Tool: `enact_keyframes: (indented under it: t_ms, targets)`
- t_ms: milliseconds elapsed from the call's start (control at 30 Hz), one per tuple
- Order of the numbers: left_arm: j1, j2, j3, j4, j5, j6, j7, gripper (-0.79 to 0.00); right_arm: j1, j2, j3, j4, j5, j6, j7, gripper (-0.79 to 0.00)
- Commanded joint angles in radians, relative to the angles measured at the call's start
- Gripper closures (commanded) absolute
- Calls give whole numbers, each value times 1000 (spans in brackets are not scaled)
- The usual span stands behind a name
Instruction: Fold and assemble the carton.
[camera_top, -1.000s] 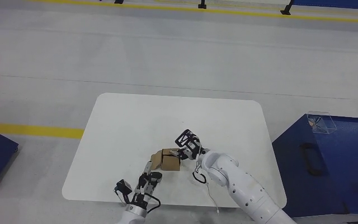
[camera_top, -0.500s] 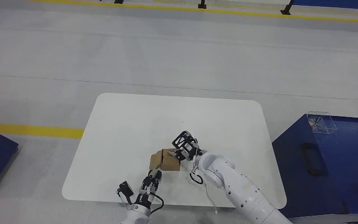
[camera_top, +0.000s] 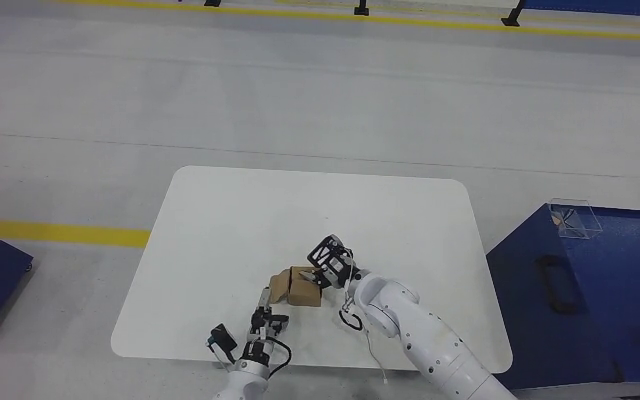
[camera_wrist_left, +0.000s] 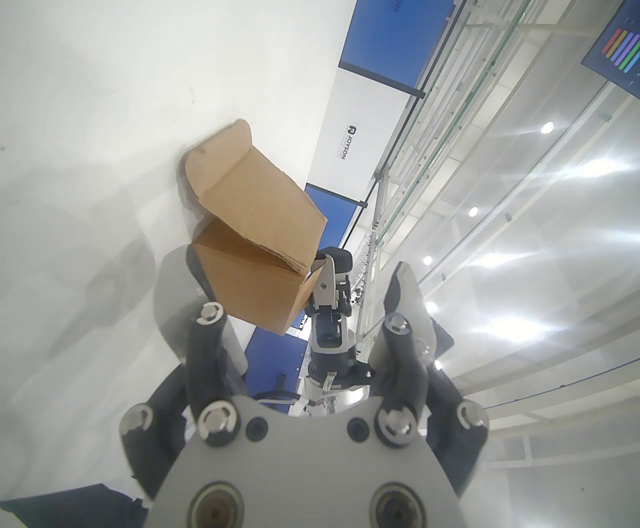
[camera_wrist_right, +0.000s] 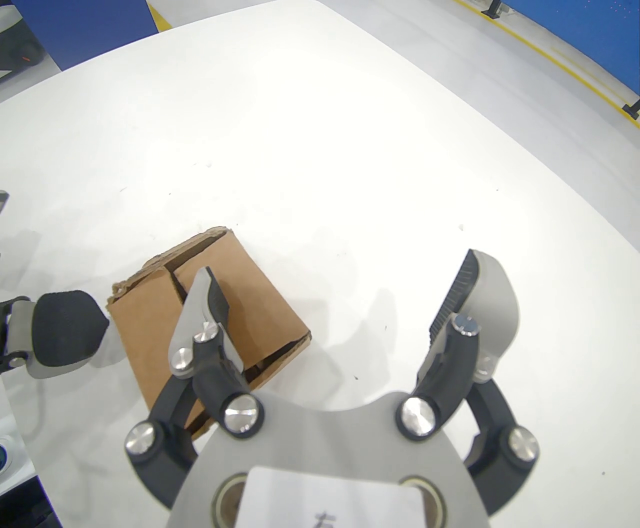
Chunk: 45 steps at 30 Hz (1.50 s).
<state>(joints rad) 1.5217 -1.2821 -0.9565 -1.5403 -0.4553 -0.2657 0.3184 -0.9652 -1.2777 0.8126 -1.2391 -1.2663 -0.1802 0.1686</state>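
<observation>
Hovering at the lower edge of the top view, a little left of centre, the left gripper (camera_top: 270, 319) is released, its two fingers (camera_wrist_left: 205, 300) spread wide with nothing between them. It points at the carton (camera_top: 296, 288), which sits just ahead of it on the table (camera_top: 250, 210), in the lower middle of the frame. In the right wrist view one of its black pads lies just beside a corner of the carton (whether it touches cannot be told).

The carton is plain brown cardboard and only partly assembled. Its upper panels meet loosely with dark gaps along the seams. At one end a flap with rounded corners stands out from the body.

Just past the carton, toward the right of the top view, the right gripper (camera_top: 322, 256) is also released, its ribbed fingers (camera_wrist_right: 475, 295) far apart and holding nothing. One finger lies over the carton's upper face, while the other hangs above bare table.

Farther off, a yellow line (camera_top: 70, 234) crosses the grey floor at the left edge of the top view. A blue cabinet (camera_top: 560, 290) stands at the right edge, with a clear container (camera_top: 572, 215) on top.
</observation>
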Motion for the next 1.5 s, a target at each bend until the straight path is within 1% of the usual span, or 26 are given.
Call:
enact_keyframes:
  t_ms: [0, 267, 467, 633, 800, 933, 1133, 1200, 1233, 1267, 1333, 1467]
  targets:
    - [-9, -7, 8, 13, 8, -5, 8, -785, -2, -1, 4, 2, -2, -2, 1, -785]
    - [-42, -31, 10, 47, -12, -34, 47, -785, -8, -7, 16, 8, -11, -11, 0, -785]
    - [-78, -49, 15, 90, -41, -11, 44, -785, -13, -11, 25, 10, -18, -16, -3, -785]
    - [-87, -60, 12, 97, -50, -29, 47, -785, -18, -13, 32, 8, -26, -18, -5, -785]
    - [-100, -72, 11, 121, -24, -49, 59, -785, -26, -16, 37, 6, -36, -19, 0, -785]
    - [-111, -83, 14, 145, -4, -81, 68, -785, -33, -19, 40, -2, -47, -14, 4, -785]
    - [-119, -95, 3, 173, 25, -133, 76, -760, -44, -21, 48, -10, -58, -15, 5, -785]
    - [-122, -99, -1, 186, 43, -157, 89, -760, -48, -21, 51, -12, -60, -15, 4, -785]
    - [-122, -100, -1, 188, 43, -165, 89, -773, -49, -22, 52, -13, -61, -16, 3, -785]
    - [-122, -103, -2, 190, 34, -178, 88, -767, -51, -22, 53, -14, -64, -16, 1, -785]
    - [-122, -107, -11, 191, 30, -211, 87, -782, -55, -22, 56, -16, -68, -15, 1, -785]
    - [-112, -112, -31, 186, 25, -280, 82, -785, -63, -23, 63, -20, -71, -15, 0, -785]
